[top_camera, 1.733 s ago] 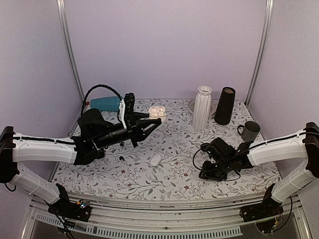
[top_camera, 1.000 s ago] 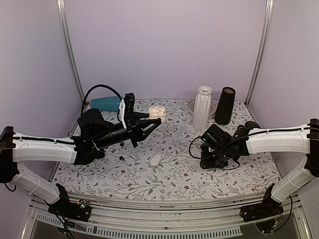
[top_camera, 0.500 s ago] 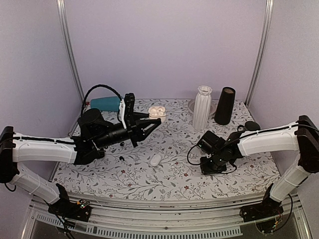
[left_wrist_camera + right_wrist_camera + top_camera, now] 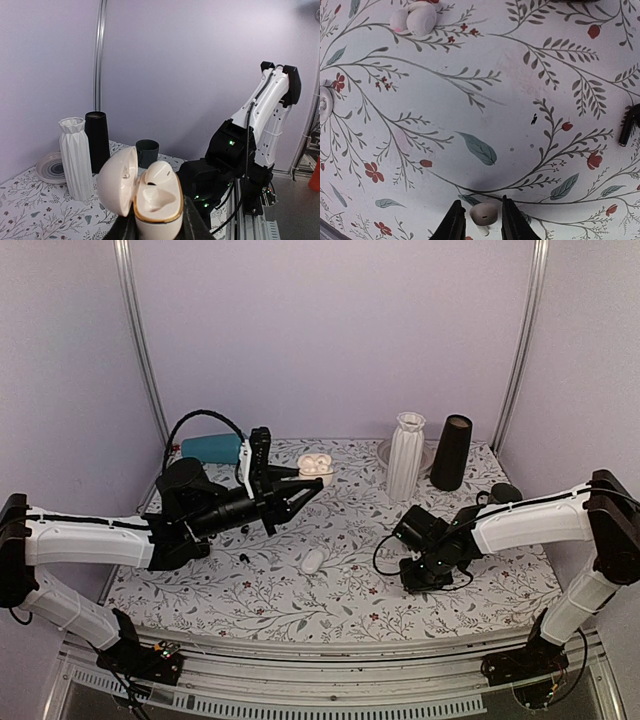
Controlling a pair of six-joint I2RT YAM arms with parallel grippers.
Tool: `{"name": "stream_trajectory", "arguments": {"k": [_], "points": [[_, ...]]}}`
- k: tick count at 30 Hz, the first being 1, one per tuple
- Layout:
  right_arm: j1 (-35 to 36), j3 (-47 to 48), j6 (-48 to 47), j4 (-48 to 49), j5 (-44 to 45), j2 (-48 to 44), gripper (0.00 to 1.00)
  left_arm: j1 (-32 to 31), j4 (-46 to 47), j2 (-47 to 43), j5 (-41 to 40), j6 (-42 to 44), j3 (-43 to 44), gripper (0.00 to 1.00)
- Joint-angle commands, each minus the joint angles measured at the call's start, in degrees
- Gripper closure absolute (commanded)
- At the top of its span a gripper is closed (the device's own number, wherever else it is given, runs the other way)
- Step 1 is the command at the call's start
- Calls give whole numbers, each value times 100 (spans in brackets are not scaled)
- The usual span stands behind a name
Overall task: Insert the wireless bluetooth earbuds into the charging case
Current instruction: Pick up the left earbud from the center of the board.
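**Robot Test Booth in a Lab**

Stood walled by plain lilac panels (image 4: 330, 340) and slim metal poles (image 4: 142, 350). Carried two white robot arms (image 4: 90, 540) bolted to an aluminium rail (image 4: 330, 665). Spread with a floral cloth (image 4: 350, 530) and dressed with props: ribbed vase (image 4: 405, 455), black tumbler (image 4: 451, 452), dark mug (image 4: 146, 151).

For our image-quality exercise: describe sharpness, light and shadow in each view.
Top external: soft, even, purplish light. Left wrist: the open cream charging case is sharp, softly lit. Right wrist: a dim shadow falls on the floral cloth just above the small white earbud.
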Motion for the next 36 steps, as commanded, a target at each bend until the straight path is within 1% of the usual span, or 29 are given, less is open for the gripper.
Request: {"name": "stream_trajectory", "arguments": {"k": [1,7,16,33,36], "points": [[96,228,-480,-178,138,211,74,72,67,-43,45,55,108,100],[123,358,-948,-337,192,333,73,75,49,-29,60,68,117,100],[200,495,-1318,-466,111,452,73,82,14,-40,30,85,126,100],[219,511,-1531,-558,91,636,73,96,14,49,69,61,197,100],[220,482,-1490,-531,49,668,76,96,14,43,80,59,188,100]]}}
